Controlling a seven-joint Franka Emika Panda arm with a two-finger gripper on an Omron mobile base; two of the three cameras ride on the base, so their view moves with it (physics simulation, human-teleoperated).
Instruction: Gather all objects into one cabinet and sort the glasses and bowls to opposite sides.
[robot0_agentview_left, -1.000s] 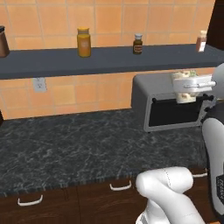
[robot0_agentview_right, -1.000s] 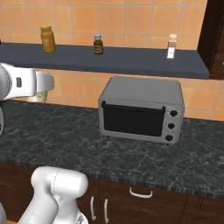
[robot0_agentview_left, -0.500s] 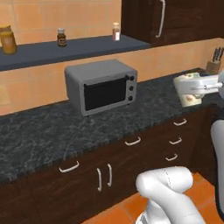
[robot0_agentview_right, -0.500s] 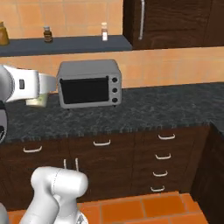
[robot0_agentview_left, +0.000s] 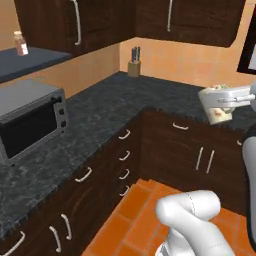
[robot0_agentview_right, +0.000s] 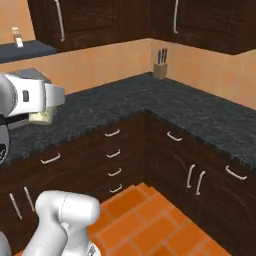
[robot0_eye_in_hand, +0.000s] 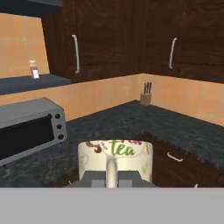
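While the base carries me along, my hand (robot0_eye_in_hand: 112, 177) is clamped on a cream cup (robot0_eye_in_hand: 115, 159) that has to reach the cabinet upright.

From the hand view, the cup sits low between the dark fingertips, gripped at what looks like its handle, its printed face with green lettering turned back toward the hand camera, away from the knife block (robot0_eye_in_hand: 147, 95) in the far corner. Left of that block sits the grey toaster oven (robot0_eye_in_hand: 30, 127) on the dark tabletop (robot0_eye_in_hand: 131, 122); above the block hang the closed dark wall cabinets (robot0_eye_in_hand: 109, 39). I judge this a transport step: keep the wrist level, hold the grip firm, and keep the cup well above the tabletop edge until the target cabinet comes close.
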